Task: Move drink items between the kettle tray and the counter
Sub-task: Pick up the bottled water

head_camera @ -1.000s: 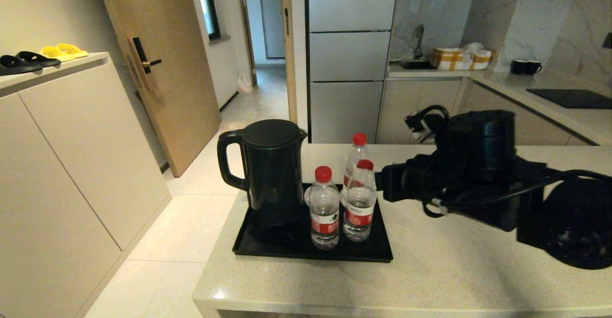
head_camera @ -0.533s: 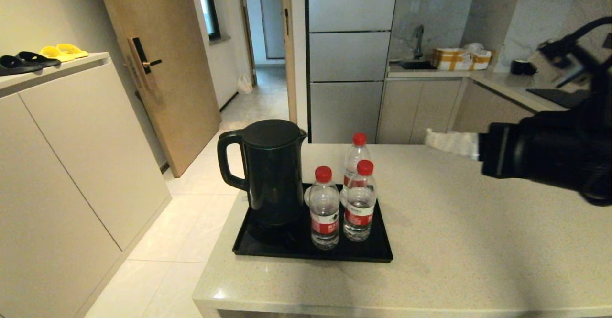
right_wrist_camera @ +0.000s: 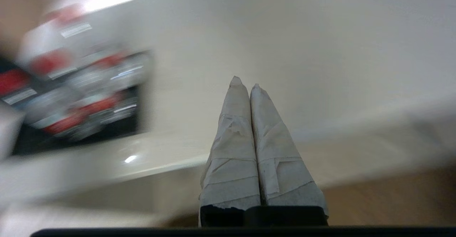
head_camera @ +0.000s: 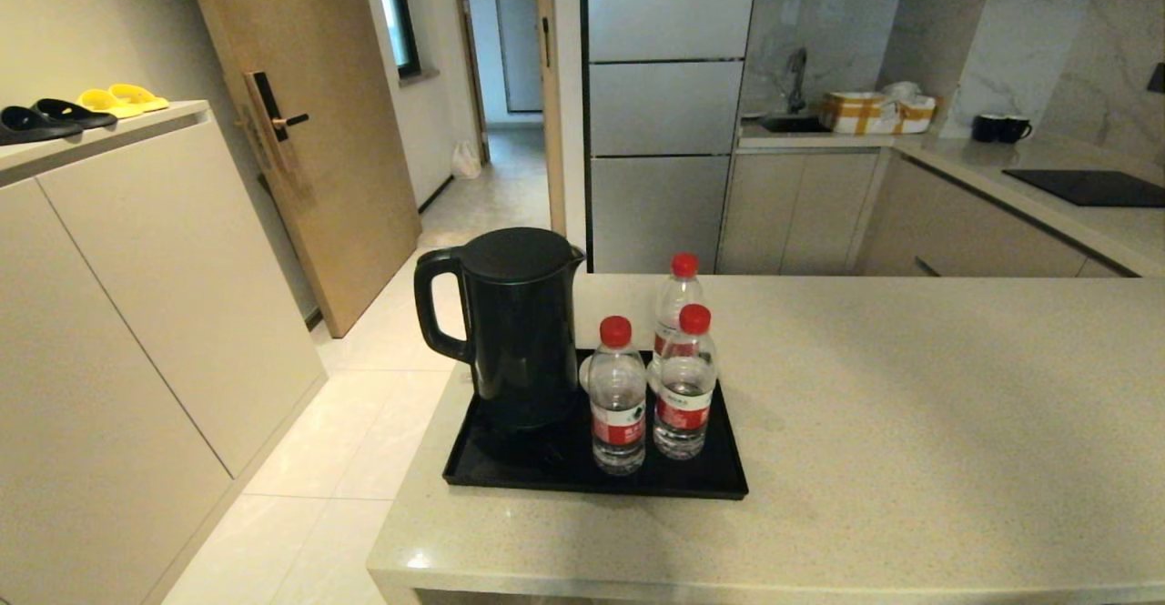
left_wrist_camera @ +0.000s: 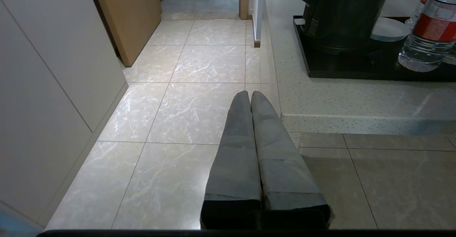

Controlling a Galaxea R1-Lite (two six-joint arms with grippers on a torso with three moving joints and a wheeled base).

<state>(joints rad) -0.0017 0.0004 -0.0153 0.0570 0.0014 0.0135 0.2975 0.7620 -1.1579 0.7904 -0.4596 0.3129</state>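
Note:
Three clear bottles with red caps stand close together on the black tray [head_camera: 710, 482]: one at the front left [head_camera: 617, 400], one at the front right [head_camera: 685, 387], one behind them [head_camera: 678, 296]. The black kettle [head_camera: 514, 327] stands on the tray's left half. The tray rests near the left end of the beige counter [head_camera: 910, 432]. No arm shows in the head view. My left gripper [left_wrist_camera: 250, 93] is shut and empty, low beside the counter's corner, above the floor. My right gripper [right_wrist_camera: 245, 83] is shut and empty, off the counter's near edge, with the blurred bottles [right_wrist_camera: 78, 83] off to one side.
A white saucer [left_wrist_camera: 390, 30] lies on the tray to the right of the kettle. A low cabinet [head_camera: 136, 296] stands to the left across tiled floor [head_camera: 319, 441]. Behind are a wooden door [head_camera: 300, 114], a fridge [head_camera: 669, 105], and a kitchen worktop with a black cooktop [head_camera: 1088, 186].
My right arm, which reached across the counter close to the bottles a second ago, has drawn back to the right and left the head view. The bottles, kettle and tray have not moved.

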